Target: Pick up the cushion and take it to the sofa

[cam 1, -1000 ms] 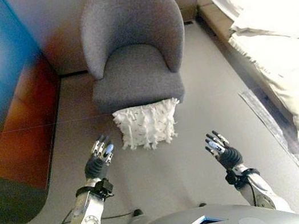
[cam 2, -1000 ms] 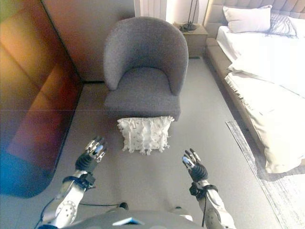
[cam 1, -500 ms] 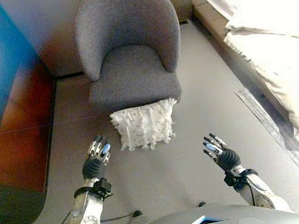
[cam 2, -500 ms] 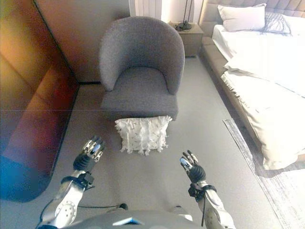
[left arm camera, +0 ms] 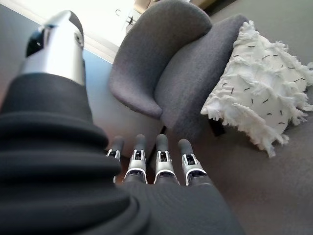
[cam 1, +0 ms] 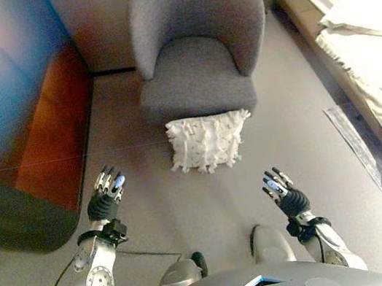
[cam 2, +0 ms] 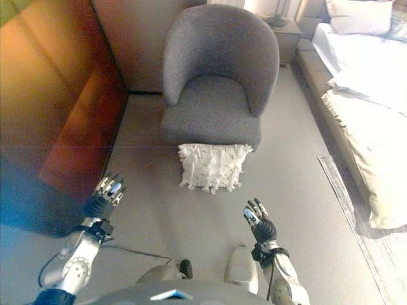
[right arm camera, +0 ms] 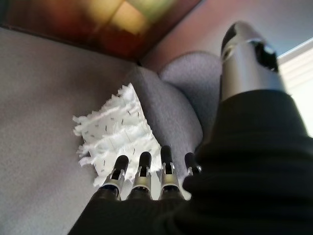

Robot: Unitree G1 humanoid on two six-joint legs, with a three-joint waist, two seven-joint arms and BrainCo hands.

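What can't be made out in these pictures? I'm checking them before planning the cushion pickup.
- Back face of the white fringed cushion: hidden in every view, since it leans against the grey upholstered armchair.
- Bed with pale covers: cut off by the eye views' right edge.
- Left robot hand palm: faces away from the head camera; dark cover hides it in its wrist view.
- Right robot hand palm: likewise.

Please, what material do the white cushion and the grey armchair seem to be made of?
Cushion: apparently soft woven fabric, matte, covered with shaggy white tufts and small dark flecks. Armchair: seemingly upholstered in a matte grey textile, perhaps felt or wool-like, with an even, slightly fuzzy surface.
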